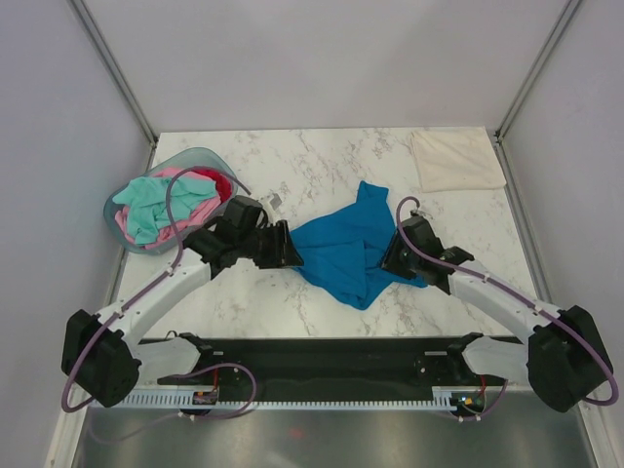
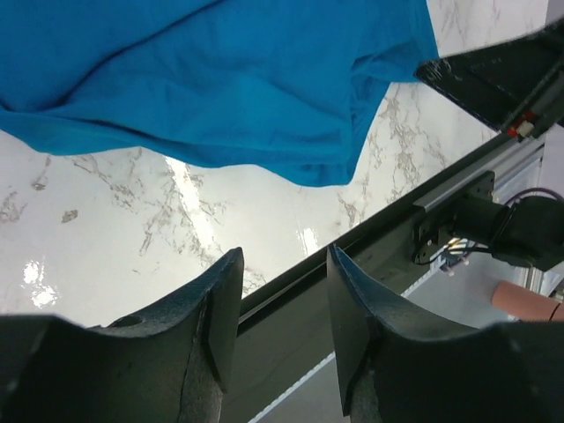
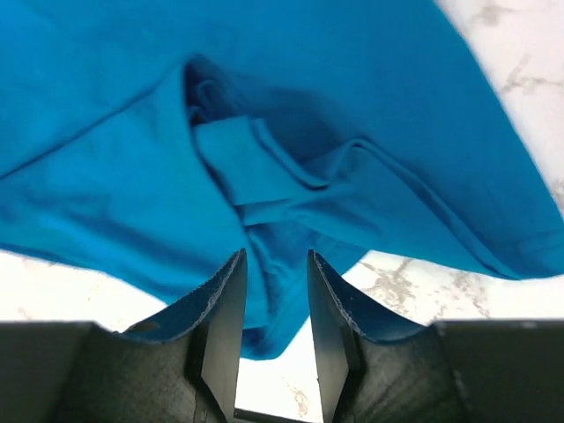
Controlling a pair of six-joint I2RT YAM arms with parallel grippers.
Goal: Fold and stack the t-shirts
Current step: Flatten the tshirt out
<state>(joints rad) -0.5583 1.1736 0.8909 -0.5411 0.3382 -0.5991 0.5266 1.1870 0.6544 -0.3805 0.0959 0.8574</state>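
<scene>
A bright blue t-shirt [image 1: 346,249] lies crumpled in the middle of the marble table [image 1: 292,166]. My left gripper [image 1: 290,250] is open and empty at the shirt's left edge; in the left wrist view [image 2: 282,264] the blue cloth [image 2: 220,79] lies beyond the fingertips. My right gripper [image 1: 392,255] is open, low over the shirt's right side; bunched folds [image 3: 264,176] lie just ahead of and under its fingertips [image 3: 273,264]. A folded cream t-shirt [image 1: 456,159] lies at the back right. Mint green [image 1: 151,207], pink [image 1: 190,191] and red [image 1: 220,183] shirts fill the basket.
The pale blue-grey oval basket [image 1: 109,207] stands at the table's left, close behind my left arm. A black and metal rail [image 1: 322,356] runs along the near edge and also shows in the left wrist view [image 2: 458,189]. Grey walls close in the sides.
</scene>
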